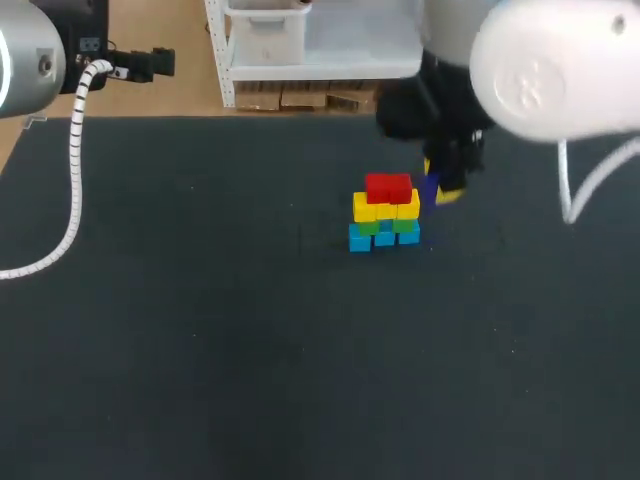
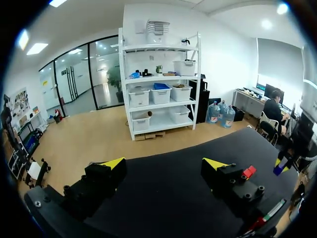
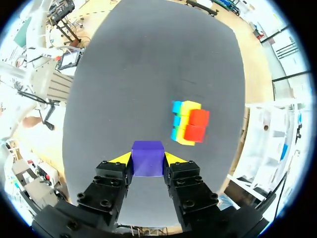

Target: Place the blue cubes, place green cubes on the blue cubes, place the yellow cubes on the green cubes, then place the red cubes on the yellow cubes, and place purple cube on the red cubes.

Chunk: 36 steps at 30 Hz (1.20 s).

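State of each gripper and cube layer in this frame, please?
right gripper: shut on the purple cube.
purple cube: gripped, not yet on the red cubes.
left gripper: open, empty.
red cubes: top layer, nothing on them.
yellow cubes: under the red cubes.
green cubes: under the yellow cubes.
blue cubes: bottom layer, on the table.

Head view: right gripper (image 1: 438,182) mostly hidden under right arm (image 1: 550,70); purple cube (image 1: 431,187) mere sliver. Left wrist view: red cubes (image 2: 249,171) peek past left gripper (image 2: 164,163) finger (image 2: 228,178) (lower layers hidden).
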Each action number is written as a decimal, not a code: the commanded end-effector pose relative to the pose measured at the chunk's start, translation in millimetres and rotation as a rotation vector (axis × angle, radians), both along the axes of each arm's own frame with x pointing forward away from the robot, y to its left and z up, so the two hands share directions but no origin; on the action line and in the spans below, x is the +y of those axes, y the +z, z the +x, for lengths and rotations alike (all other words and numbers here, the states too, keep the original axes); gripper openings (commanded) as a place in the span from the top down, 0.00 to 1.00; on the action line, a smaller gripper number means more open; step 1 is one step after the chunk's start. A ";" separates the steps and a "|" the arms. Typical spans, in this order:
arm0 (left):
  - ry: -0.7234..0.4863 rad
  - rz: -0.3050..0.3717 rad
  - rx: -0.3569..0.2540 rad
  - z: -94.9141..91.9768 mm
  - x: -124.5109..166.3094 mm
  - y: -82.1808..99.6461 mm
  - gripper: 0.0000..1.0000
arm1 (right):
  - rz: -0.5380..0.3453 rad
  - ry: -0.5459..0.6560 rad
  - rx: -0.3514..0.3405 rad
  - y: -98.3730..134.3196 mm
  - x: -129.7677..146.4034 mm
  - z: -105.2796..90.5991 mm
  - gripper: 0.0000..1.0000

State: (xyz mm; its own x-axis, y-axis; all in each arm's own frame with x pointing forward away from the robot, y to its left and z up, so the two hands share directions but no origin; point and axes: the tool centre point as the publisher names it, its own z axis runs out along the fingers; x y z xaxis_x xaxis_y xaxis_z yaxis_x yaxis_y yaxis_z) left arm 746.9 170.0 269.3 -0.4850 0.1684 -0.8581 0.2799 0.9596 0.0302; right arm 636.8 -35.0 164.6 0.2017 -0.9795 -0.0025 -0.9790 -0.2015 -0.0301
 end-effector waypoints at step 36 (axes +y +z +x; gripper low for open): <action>-0.008 -0.003 0.003 0.9 1.6 0.4 0.00 | -0.012 -0.142 0.158 -31.4 43.0 79.6 1.00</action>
State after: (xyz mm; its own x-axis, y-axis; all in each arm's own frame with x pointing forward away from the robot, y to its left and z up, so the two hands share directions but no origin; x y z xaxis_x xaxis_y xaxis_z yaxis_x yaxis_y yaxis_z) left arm 747.0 170.0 269.3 -0.4850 0.1684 -0.8581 0.2799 0.9596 0.0301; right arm 710.2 4.9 134.9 0.0608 -0.9981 -0.0141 -0.9927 -0.0619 0.1031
